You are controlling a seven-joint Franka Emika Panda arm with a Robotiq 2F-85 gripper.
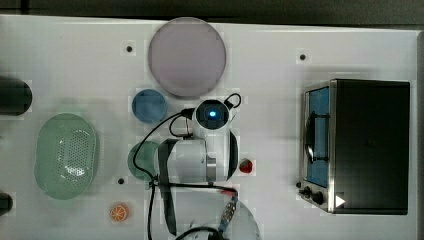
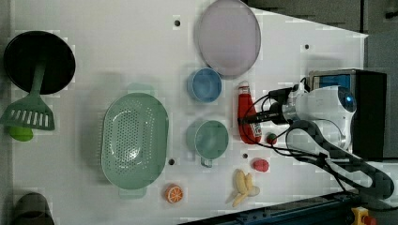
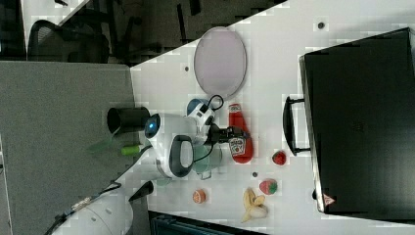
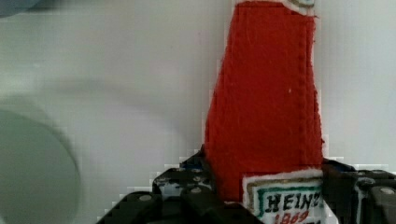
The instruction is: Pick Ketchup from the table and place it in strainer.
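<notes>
Surface: white table (image 2: 117,47), which you see from above in the top view, with holes dotted across it.
Ketchup: the red plush ketchup bottle (image 2: 247,112) lies flat on the table, cap toward the lilac-grey plate (image 2: 228,37), label end toward the strawberry (image 2: 271,138).
Fingers: in the wrist view you see one black finger (image 4: 187,186) on each side of the bottle's lower body, level with the label; both sit right against the red fabric, but you cannot tell whether they are pressing it.
Gripper: the gripper (image 2: 256,117) sits over the bottle's label end in the left view, and the bottle is down on the table, not lifted.
Strainer: the pale mint-green strainer (image 2: 135,140) stands well apart from the bottle, on the far side of the two cups, toward the left view's left.
Cups: the blue cup (image 2: 205,85) and the teal cup (image 2: 208,139) stand between bottle and strainer.
Other items: banana (image 2: 244,186), orange slice (image 2: 173,193), toaster oven (image 1: 365,145).
</notes>
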